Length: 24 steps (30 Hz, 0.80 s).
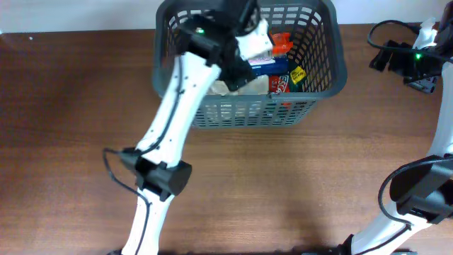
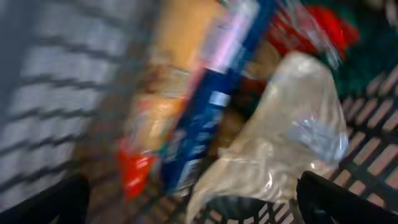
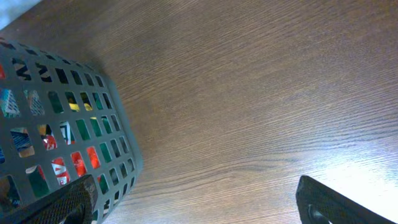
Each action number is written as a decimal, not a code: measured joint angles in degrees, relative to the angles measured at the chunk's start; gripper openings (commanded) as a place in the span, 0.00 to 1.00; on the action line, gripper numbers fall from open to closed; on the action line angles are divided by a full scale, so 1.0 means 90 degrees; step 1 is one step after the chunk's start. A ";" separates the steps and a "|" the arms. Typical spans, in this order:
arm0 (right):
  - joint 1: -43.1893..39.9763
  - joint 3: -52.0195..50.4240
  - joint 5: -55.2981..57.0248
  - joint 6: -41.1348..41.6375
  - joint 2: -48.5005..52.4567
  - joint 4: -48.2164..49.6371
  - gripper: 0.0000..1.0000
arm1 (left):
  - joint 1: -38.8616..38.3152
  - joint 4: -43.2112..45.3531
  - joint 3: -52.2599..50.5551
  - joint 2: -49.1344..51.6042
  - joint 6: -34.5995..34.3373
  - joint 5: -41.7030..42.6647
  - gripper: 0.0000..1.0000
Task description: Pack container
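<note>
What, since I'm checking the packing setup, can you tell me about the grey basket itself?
The container is a dark grey plastic basket, rectangular with rounded corners, lattice-slotted walls and a solid rim. It stands upright on the wooden table, near its far edge, partly filled with food packets whose colours show through the slots. The left arm reaches into it from above.

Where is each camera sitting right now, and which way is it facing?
Overhead: above the table, looking straight down at the basket; left arm reaches into it, right arm at the right edge.
Left wrist: above the basket's contents, facing down at a blue packet and clear bag; left fingers apart at the bottom corners.
Right wrist: beside the basket, facing down at table and lattice wall; right fingers apart at the bottom corners.
Shared: all three see the basket; overhead and left wrist both see the blue packet.
</note>
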 measured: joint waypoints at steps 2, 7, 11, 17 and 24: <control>0.0000 0.0000 0.0000 0.0002 0.0000 0.0000 0.99 | 0.0114 -0.0005 0.0321 -0.0301 -0.0457 -0.0058 0.99; 0.0000 0.0000 0.0000 -0.0005 0.0000 -0.0002 0.99 | 0.0852 0.0015 0.0872 -0.1447 -0.1554 -0.0197 0.99; 0.0000 0.0000 0.0002 0.0000 0.0000 0.0000 0.99 | 0.2290 -0.0100 0.1069 -0.2222 -0.2276 -0.0381 0.99; 0.0000 0.0000 0.0000 -0.0005 0.0000 0.0000 0.99 | 0.4053 -0.0544 0.0750 -0.2125 -0.2854 -0.0211 0.99; 0.0012 0.0000 0.0000 -0.0002 0.0000 0.0000 0.99 | 0.4779 -0.0580 -0.0250 -0.1681 -0.3060 0.0214 0.99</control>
